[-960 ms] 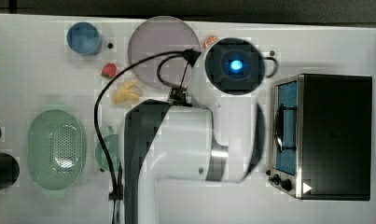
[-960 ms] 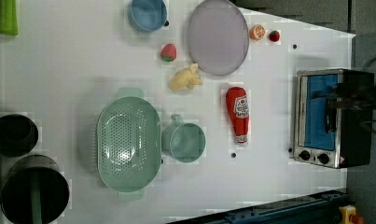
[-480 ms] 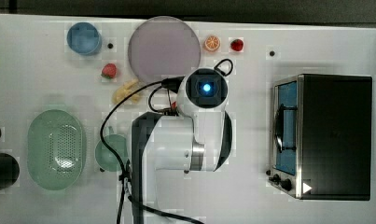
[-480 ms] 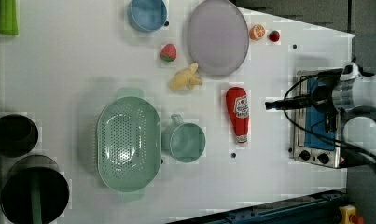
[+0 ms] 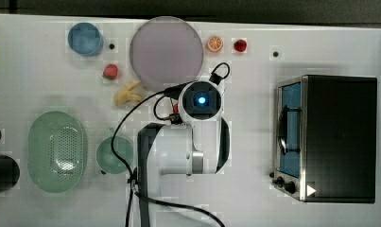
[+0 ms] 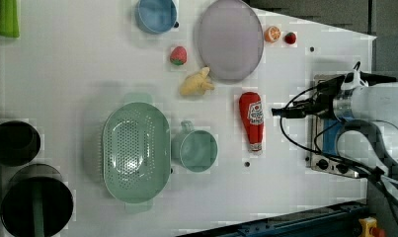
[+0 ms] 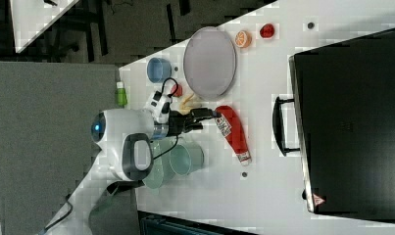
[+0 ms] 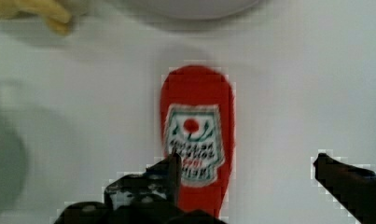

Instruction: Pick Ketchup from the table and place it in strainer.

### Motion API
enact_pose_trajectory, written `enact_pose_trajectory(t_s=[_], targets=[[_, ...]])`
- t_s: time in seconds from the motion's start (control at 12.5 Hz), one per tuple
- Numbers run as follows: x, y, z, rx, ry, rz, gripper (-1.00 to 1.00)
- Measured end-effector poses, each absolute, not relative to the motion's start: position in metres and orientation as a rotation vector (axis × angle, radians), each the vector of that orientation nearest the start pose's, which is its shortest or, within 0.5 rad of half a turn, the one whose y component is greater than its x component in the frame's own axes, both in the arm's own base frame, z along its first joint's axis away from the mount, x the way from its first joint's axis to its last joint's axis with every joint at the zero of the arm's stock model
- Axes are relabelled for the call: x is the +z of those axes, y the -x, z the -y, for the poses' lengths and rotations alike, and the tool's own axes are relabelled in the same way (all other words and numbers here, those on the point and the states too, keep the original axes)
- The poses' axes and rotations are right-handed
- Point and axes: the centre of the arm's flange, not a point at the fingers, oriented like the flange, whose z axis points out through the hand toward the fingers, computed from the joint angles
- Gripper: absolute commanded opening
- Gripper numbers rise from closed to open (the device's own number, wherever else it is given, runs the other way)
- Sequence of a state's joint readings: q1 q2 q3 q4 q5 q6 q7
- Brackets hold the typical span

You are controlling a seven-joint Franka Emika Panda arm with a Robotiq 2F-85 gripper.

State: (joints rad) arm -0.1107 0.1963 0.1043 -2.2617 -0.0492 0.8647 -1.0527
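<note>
Lying flat on the white table, the ketchup is a red tapered squeeze bottle with a white label on its upper face and a white cap. In the left view its broad end points toward the lilac plate and its cap toward the near table edge; the teal cup sits just to its left, and the pale green strainer beyond that, well apart from the bottle.

Pincer stands wide apart, above the bottle and not touching it. In the wrist view one dark finger overlaps the label's edge while the other sits clear over bare table.

In the top view the arm's white body covers the bottle almost entirely. The wrist view cuts off the cap end behind the pincer's housing, and the label print is unreadable.
</note>
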Motion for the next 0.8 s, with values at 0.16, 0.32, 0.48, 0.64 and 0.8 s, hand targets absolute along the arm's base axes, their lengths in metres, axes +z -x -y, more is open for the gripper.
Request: enact_pose_trajectory(t_s=[0.16,0.32,0.48,0.64,0.8], targets=[[0.245,-0.530,0.003,0.047,3.106,0.466,1.00],[0.214,-0.519,0.001,0.125,3.091,0.465,1.00],[0.183,-0.506,-0.008,0.140,3.076,0.486,1.00],[0.159,-0.494,-0.014,0.186,3.061,0.498,1.00],[0.141,-0.491,-0.016,0.173,3.057,0.497,0.68]])
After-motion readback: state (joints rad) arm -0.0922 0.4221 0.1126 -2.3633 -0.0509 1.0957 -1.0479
